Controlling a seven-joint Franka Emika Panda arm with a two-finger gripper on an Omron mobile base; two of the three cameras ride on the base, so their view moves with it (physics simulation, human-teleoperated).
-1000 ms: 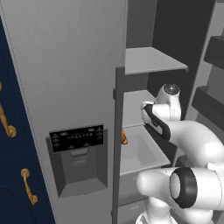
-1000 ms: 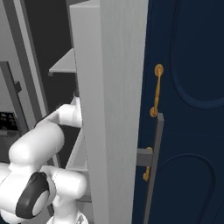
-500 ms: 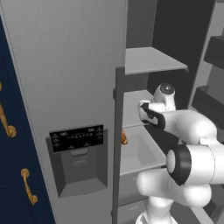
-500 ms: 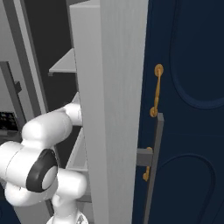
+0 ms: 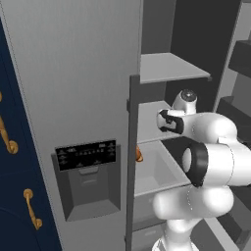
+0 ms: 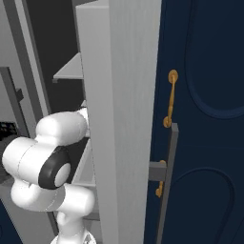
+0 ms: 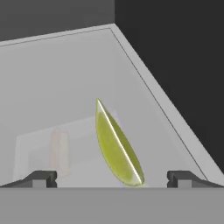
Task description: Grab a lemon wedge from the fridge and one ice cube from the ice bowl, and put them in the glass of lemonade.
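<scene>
A yellow-green lemon wedge (image 7: 116, 146) lies on a light-grey shelf (image 7: 52, 87) inside the fridge (image 5: 73, 73), whose right side stands open. My gripper (image 7: 113, 179) is open just in front of the wedge. One fingertip (image 7: 41, 178) is to the wedge's left and the other (image 7: 183, 178) to its right, and neither touches it. In the left base view the gripper (image 5: 164, 121) reaches in over the middle shelf. The ice bowl and the glass of lemonade are out of view.
A small orange item (image 5: 138, 154) lies in the drawer below the shelf, beside the door edge. It shows faintly through the shelf (image 7: 59, 151). The opened fridge door (image 6: 124, 95) stands edge-on to the arm's right. Navy cabinets with gold handles (image 6: 169, 97) flank the fridge.
The hand has moved a little leftward and deeper over the shelf, and the elbow has swung up and forward. The gripper stays open.
</scene>
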